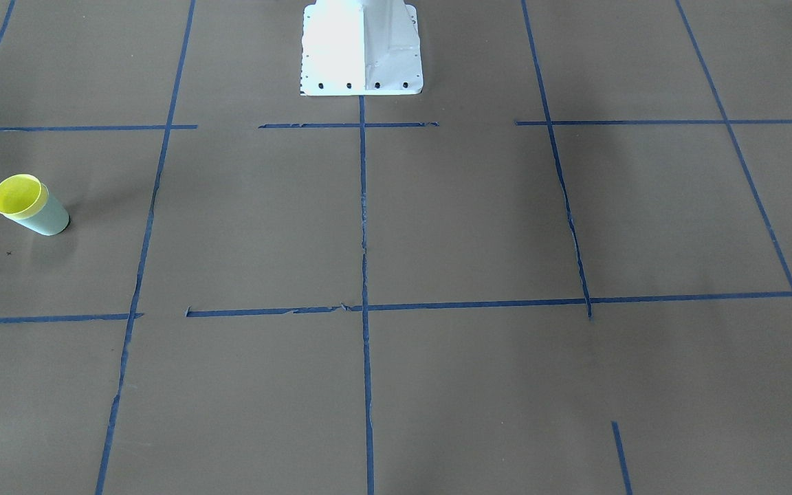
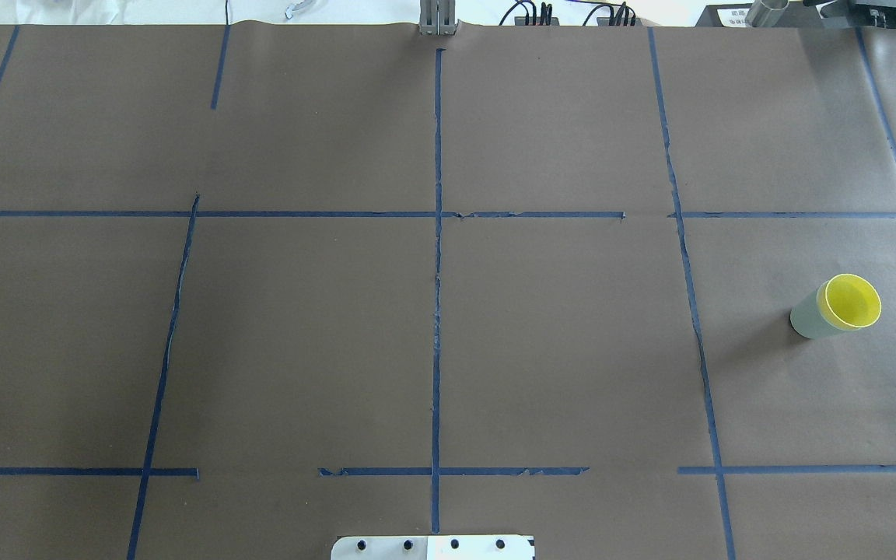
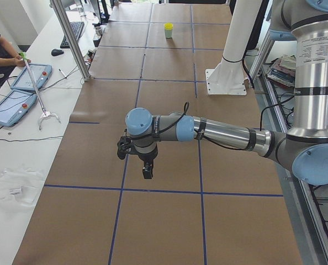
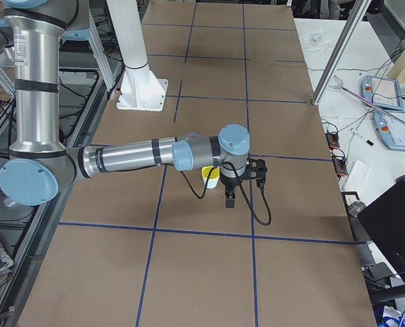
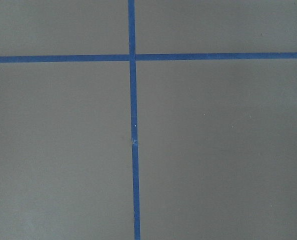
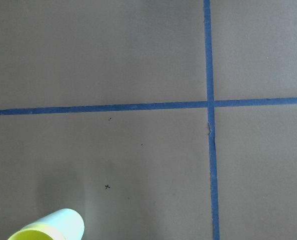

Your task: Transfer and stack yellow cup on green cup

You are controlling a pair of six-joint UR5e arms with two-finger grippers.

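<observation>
The yellow cup [image 1: 18, 194] sits nested inside the green cup [image 1: 51, 218]; the pair stands upright on the brown table, on my right side. The overhead view shows the yellow rim [image 2: 852, 301] over the green wall [image 2: 806, 319]. The right wrist view catches the pair at its bottom left [image 6: 63, 222]. My right gripper [image 4: 230, 201] hangs above the table just beside the cups, apart from them. My left gripper [image 3: 147, 174] hangs over bare table, far from the cups. Both show only in the side views, so I cannot tell whether they are open or shut.
The brown table is marked with a blue tape grid [image 2: 437, 233]. The white robot base [image 1: 361, 48] stands at the table's edge. Operators' tablets [image 3: 15, 94] and a grabber tool lie on a white side table beyond the far edge.
</observation>
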